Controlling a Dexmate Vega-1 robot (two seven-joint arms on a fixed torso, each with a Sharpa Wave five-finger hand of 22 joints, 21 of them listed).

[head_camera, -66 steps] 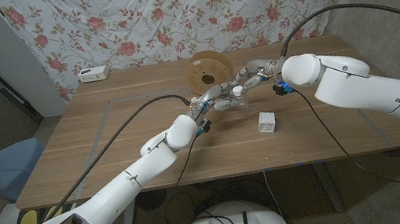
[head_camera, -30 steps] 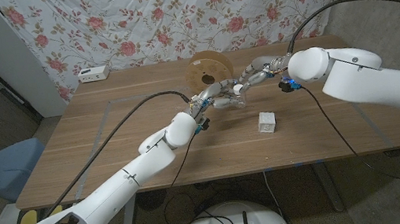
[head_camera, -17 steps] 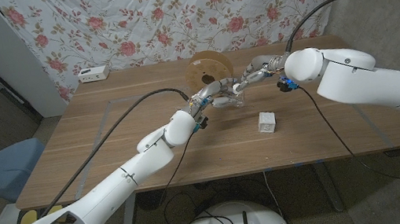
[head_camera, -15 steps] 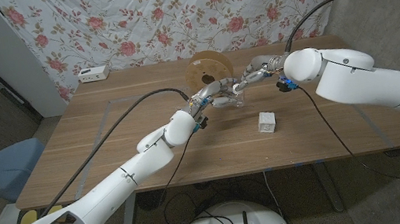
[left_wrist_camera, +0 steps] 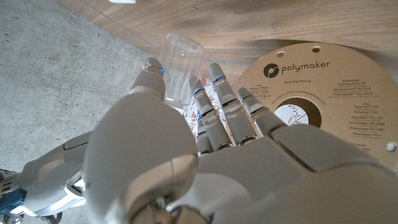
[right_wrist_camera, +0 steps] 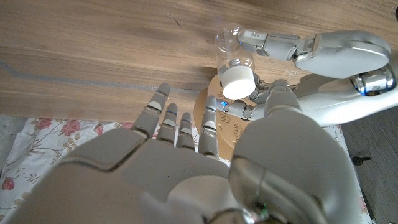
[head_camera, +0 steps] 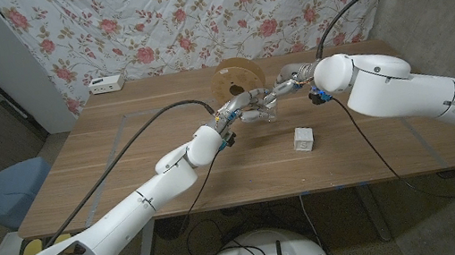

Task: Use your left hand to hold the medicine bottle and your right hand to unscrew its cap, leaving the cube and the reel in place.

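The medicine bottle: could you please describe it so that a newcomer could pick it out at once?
Look near the far middle of the wooden table, just in front of the upright reel. There the left hand holds the medicine bottle. Unlike the white cube nearby, it is clear and round with a white cap.

Even, soft indoor light, faint shadows, sharp frames, no glare.
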